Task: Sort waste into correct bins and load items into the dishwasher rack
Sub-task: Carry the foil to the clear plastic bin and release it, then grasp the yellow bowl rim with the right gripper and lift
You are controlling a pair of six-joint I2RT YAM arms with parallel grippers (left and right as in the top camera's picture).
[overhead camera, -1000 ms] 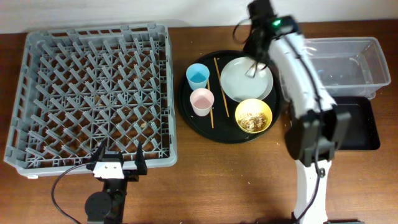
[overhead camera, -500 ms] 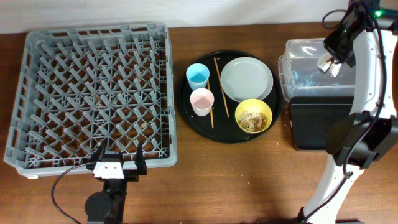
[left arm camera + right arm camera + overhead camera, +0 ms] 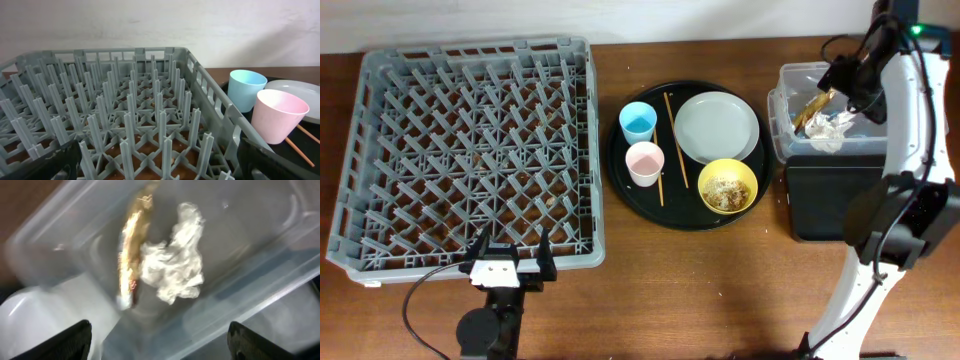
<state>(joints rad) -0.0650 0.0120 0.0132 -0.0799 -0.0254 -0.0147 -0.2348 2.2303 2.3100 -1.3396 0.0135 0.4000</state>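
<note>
My right pincer (image 3: 159,344) hangs over the clear tub (image 3: 778,110), jaws spread wide and holding nothing. Inside the tub below it, a crumpled napkin (image 3: 175,265) lies just beside a golden wrapper (image 3: 131,255). The black bin (image 3: 830,205) sits against the tub's near side. My left pincer (image 3: 510,264) is at the near edge of the rack (image 3: 470,140), jaws apart and empty. The round tray (image 3: 618,180) lies between rack and tub. On it are the plate (image 3: 717,127), the bowl (image 3: 751,180) with crumbs (image 3: 724,190) in it, the blue cup (image 3: 638,122) and the pink cup (image 3: 645,163). Two chopsticks (image 3: 676,140) lie beside the cups. Everything stands on the brown surface (image 3: 720,290).
</note>
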